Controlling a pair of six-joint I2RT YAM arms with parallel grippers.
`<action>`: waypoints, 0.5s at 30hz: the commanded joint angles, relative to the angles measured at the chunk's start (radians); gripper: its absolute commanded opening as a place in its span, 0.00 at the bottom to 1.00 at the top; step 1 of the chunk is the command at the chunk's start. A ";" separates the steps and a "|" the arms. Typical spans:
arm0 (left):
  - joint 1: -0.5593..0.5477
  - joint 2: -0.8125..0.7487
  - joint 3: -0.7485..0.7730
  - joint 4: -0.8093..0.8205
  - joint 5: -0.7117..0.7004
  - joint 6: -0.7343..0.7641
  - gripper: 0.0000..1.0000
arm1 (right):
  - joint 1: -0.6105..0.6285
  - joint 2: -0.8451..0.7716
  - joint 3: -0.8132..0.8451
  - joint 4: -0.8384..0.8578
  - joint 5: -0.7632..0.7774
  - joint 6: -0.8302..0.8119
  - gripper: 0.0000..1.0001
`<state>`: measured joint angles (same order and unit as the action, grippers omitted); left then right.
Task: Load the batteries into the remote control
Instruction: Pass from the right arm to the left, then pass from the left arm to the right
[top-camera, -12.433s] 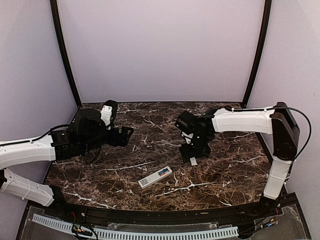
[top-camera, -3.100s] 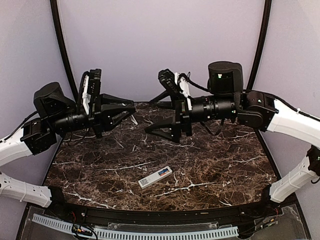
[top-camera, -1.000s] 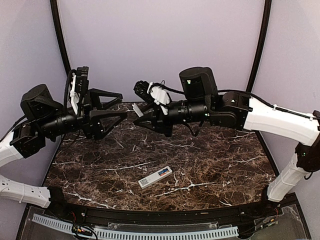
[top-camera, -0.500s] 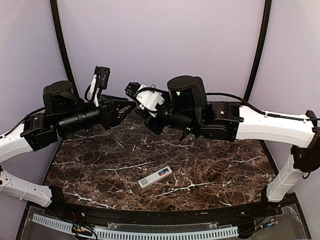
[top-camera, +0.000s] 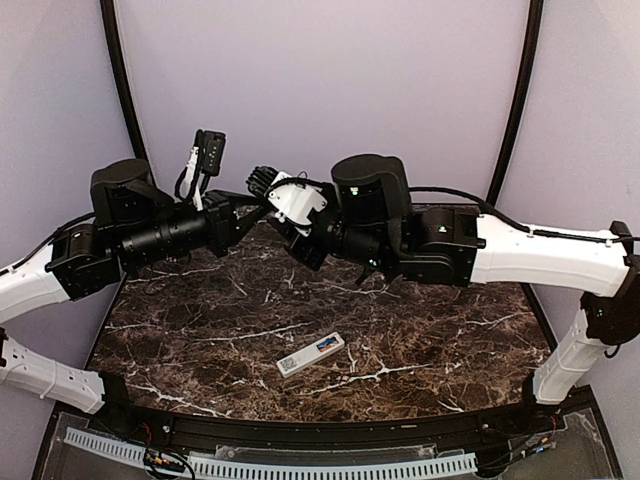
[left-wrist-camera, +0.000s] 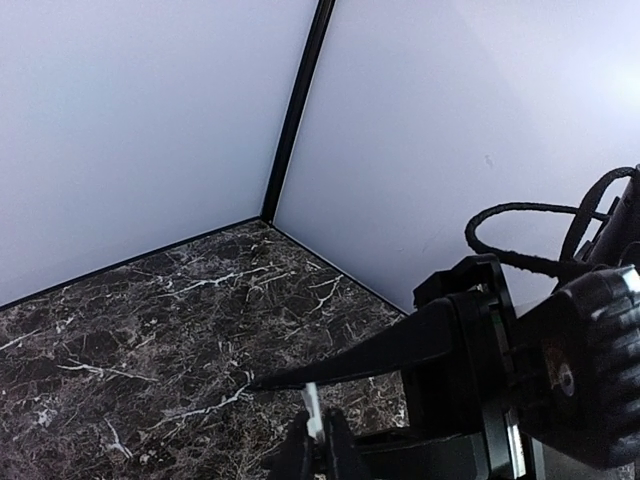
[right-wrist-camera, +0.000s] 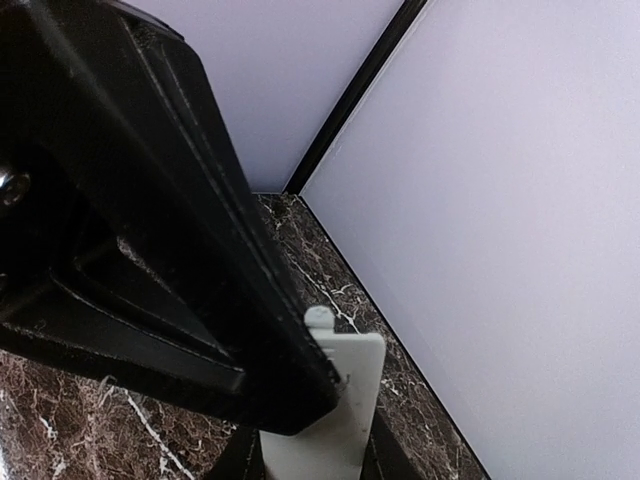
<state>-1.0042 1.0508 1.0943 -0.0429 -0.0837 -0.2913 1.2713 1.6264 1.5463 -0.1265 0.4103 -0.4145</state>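
Meet tip to tip above the far table (top-camera: 450, 330), left gripper (left-wrist-camera: 312, 442) pinching a pale cover piece (right-wrist-camera: 325, 400), right gripper (top-camera: 274, 216) opening untellable, remote control (top-camera: 310, 354) well below, nearer.

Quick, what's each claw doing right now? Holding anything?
Left claw: closed on the cover, pinching its flat faces.
Right claw: on the same cover, at its edges, opening untellable.

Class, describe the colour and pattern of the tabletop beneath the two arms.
Dark brown marble tabletop with thin white veins; clearest in the top external view.
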 joint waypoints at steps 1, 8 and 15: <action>-0.001 0.001 0.029 0.013 0.026 -0.008 0.00 | 0.017 0.006 0.012 0.057 0.010 -0.010 0.08; 0.001 -0.048 0.000 0.076 0.014 -0.009 0.00 | 0.014 -0.045 -0.040 0.135 0.045 0.027 0.65; -0.001 -0.111 -0.024 0.232 0.003 0.095 0.00 | -0.166 -0.253 -0.229 0.343 -0.530 0.482 0.96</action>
<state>-1.0061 0.9817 1.0744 0.0547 -0.0738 -0.2737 1.2217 1.4925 1.3872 0.0101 0.2455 -0.2573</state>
